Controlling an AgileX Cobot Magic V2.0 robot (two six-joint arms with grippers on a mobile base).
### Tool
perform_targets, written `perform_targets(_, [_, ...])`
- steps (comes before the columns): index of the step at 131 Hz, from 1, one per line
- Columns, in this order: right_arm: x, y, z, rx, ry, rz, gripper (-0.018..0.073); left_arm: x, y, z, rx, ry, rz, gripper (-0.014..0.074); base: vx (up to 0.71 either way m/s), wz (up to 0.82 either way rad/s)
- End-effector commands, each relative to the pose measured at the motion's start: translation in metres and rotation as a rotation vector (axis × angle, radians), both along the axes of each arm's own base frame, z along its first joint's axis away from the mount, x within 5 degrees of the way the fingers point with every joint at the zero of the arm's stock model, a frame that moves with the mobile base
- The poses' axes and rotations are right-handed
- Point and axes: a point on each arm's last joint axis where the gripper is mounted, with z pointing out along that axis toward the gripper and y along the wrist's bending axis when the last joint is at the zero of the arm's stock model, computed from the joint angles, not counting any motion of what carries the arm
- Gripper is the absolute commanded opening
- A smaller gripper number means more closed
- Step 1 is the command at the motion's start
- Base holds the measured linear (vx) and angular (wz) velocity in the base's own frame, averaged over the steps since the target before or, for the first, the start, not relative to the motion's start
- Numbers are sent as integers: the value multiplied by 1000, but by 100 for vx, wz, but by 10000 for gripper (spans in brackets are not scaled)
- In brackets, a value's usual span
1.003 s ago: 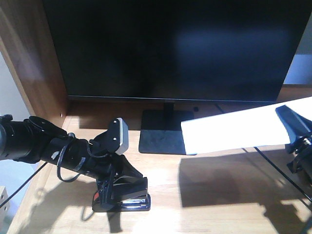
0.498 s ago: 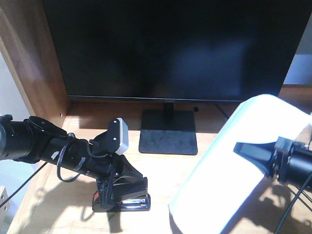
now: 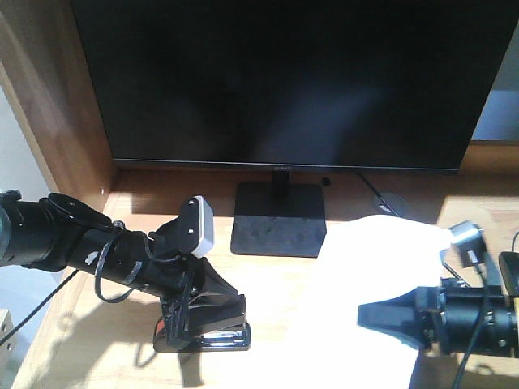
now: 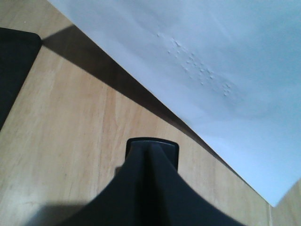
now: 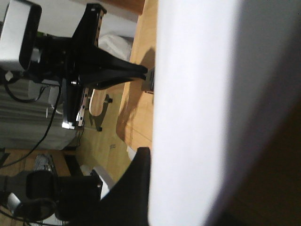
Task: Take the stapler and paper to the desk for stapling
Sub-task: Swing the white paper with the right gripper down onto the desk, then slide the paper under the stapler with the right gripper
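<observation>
Lower left, the left gripper is clamped on the stapler; lower right, the right gripper pinches the paper.

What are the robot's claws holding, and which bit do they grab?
The left claw grips the stapler across its black body, near the middle. The right claw pinches the paper by one edge.

We are seeing the black top, the metal base and a red speck of the stapler, near the front left corner of the desk. The left gripper is covering part of the stapler, and its grip is perhaps closed, though we cannot tell. Glare is washing out the outline of the paper, and the sheet is hiding the lower finger of the right gripper.
</observation>
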Motion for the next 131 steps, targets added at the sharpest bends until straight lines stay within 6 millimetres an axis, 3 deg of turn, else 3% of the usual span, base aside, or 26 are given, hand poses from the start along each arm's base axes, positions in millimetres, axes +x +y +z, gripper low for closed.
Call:
perform_targets(1, [-5, 15, 17, 158, -43, 141, -2, 1, -5, 22, -71, -35, -1, -6, 0, 0])
perform_targets(35, [-3, 22, 5, 100, -42, 172, -2, 1, -5, 22, -71, -35, -1, -6, 0, 0])
perform_targets(78, [4, 8, -20, -223, -46, 98, -2, 1, -5, 22, -71, -35, -1, -6, 0, 0])
perform_targets(131, [12, 4, -21, -284, -94, 71, -2, 1, -5, 22, -71, -35, -1, -6, 0, 0])
